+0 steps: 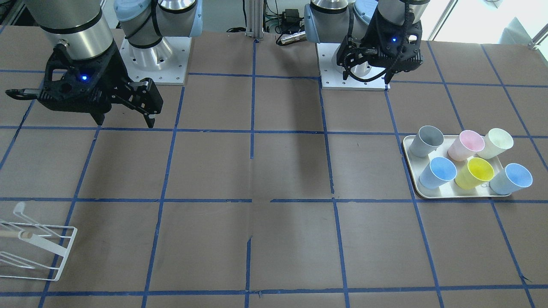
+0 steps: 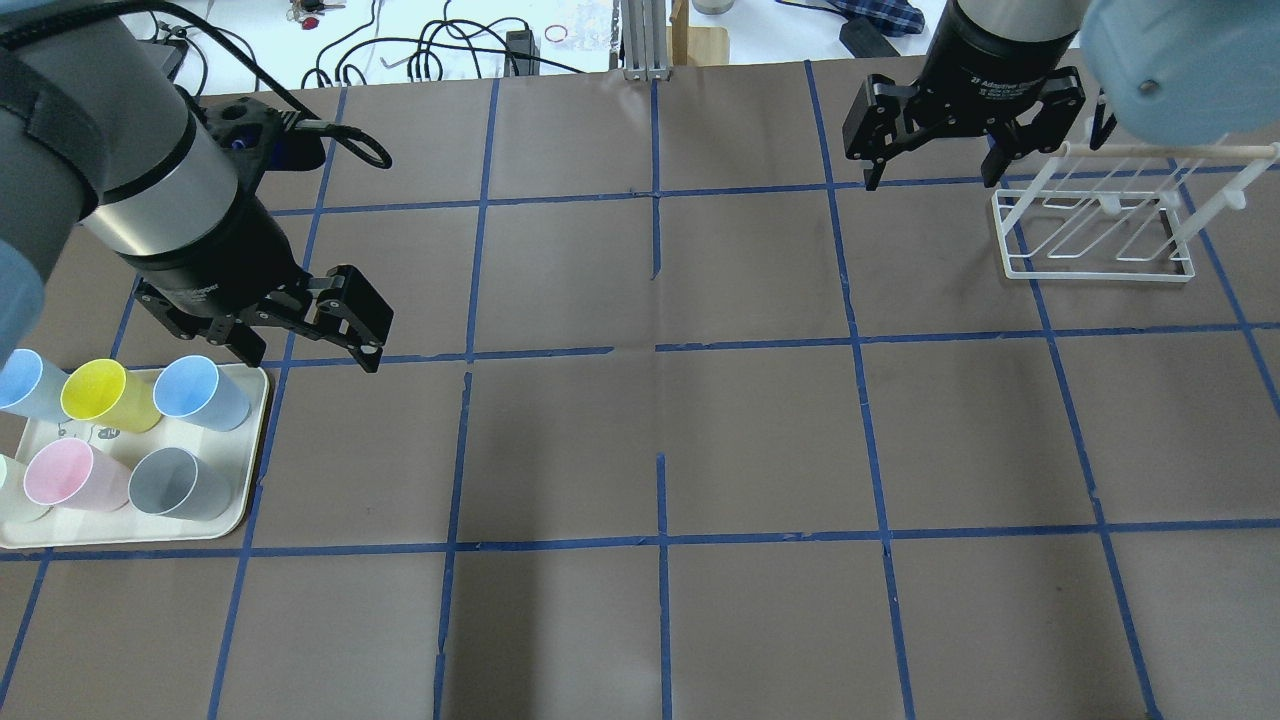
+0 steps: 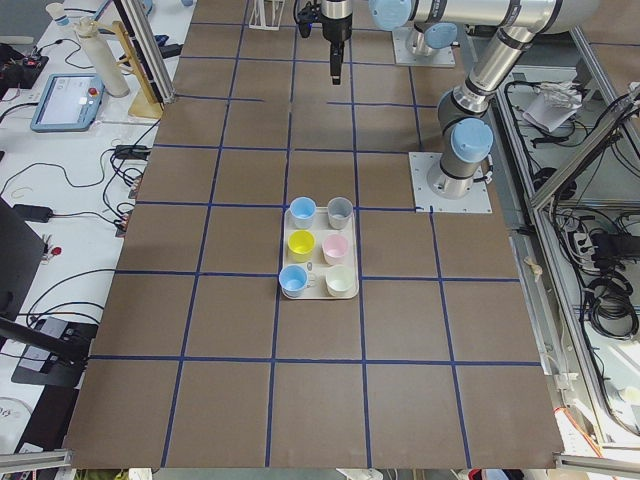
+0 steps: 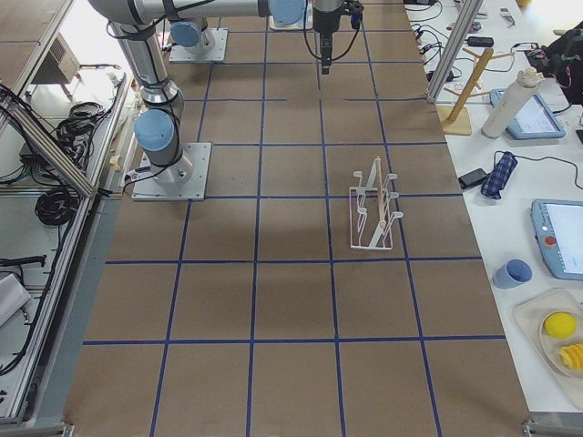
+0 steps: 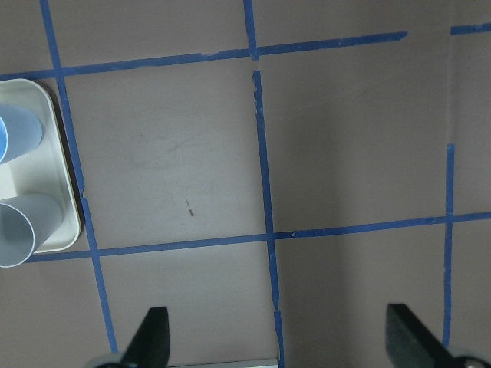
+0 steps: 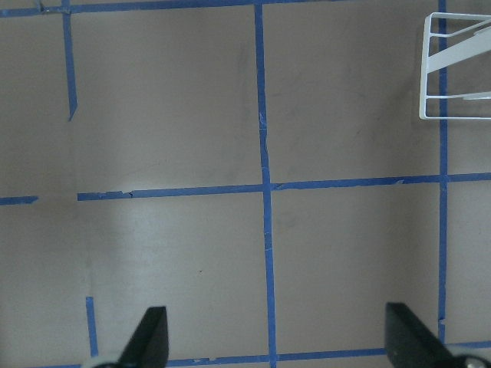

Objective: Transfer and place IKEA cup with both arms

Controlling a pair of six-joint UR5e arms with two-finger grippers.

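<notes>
Two near-identical pale blue cups stand upright on a white tray [image 2: 255, 440] at my left. One [image 2: 200, 393] is at the tray's corner nearest my left gripper, the other [image 2: 20, 380] at the tray's far end. I cannot tell which is the task's IKEA cup. They also show in the front view [image 1: 437, 172] [image 1: 511, 179]. My left gripper [image 2: 310, 350] hovers open and empty beside the tray. Its wrist view [image 5: 280, 337] shows the tray's edge [image 5: 67, 176] with a blue cup [image 5: 14, 136]. My right gripper [image 2: 935, 175] is open and empty beside the rack.
Grey [image 2: 180, 485], pink [image 2: 70, 475], yellow [image 2: 105, 395] and cream [image 1: 496, 142] cups share the tray. A white wire rack [image 2: 1095, 235] stands at the far right and also shows in the right wrist view [image 6: 460, 69]. Both arm bases [image 1: 156, 55] [image 1: 353, 72] are bolted at the table's back.
</notes>
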